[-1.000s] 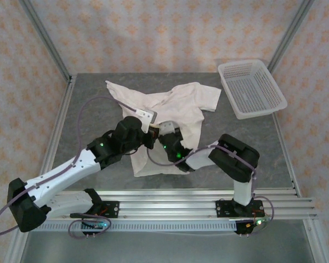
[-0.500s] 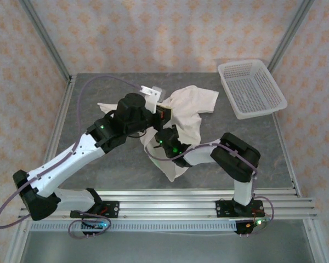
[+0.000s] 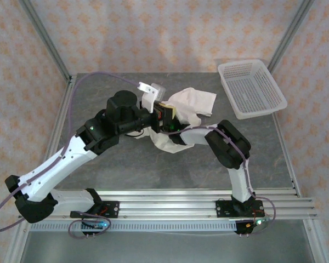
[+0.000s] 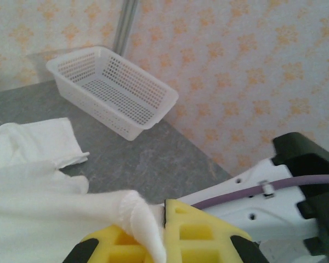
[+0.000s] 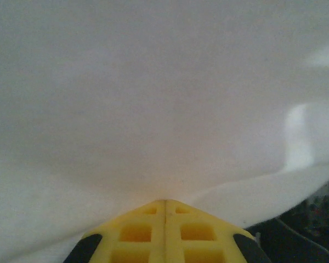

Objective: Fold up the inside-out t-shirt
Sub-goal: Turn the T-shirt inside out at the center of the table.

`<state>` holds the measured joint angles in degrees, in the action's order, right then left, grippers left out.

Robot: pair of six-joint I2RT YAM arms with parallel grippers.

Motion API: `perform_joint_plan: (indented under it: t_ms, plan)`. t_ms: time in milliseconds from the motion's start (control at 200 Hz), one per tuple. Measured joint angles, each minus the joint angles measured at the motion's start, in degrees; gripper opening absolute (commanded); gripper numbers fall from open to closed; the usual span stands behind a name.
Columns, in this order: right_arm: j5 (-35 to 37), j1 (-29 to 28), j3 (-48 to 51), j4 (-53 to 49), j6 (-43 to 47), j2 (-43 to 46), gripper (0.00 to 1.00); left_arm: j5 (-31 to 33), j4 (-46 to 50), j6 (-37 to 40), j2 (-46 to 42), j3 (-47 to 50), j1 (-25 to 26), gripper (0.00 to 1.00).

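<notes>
Table (image 3: pixel 98 164): grey, basket (image 3: pixel 252 87) sitting at far right corner.
T-shirt (image 3: pixel 193 103): bunching mid-table — hanging from both grippers.
Left gripper (image 4: pixel 163 224): pinching a shirt edge.
Right gripper (image 5: pixel 164 230): pinching cloth too.

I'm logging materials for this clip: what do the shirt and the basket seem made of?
Shirt: thin, soft white cloth, probably cotton knit, matte; it drapes and bunches, with a stitched hem. Basket: white plastic, apparently rigid, slight sheen; moulded walls with regular holes.
</notes>
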<state>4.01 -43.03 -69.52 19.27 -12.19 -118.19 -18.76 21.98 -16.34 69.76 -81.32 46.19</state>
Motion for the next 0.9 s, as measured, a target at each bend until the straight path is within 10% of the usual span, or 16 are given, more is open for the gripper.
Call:
perform_joint_plan:
  t_ms: [605, 901]
  plan:
    - [-4.2, 3.3, -23.9, -23.8, -8.3, -9.4, 0.00, -7.3, 2.1, 6.7, 0.5, -4.1, 10.4, 0.00]
    - [-6.7, 3.6, -24.5, -35.5, -3.1, -10.1, 0.54, -4.7, 2.8, 11.4, -4.5, -0.7, 12.3, 0.00]
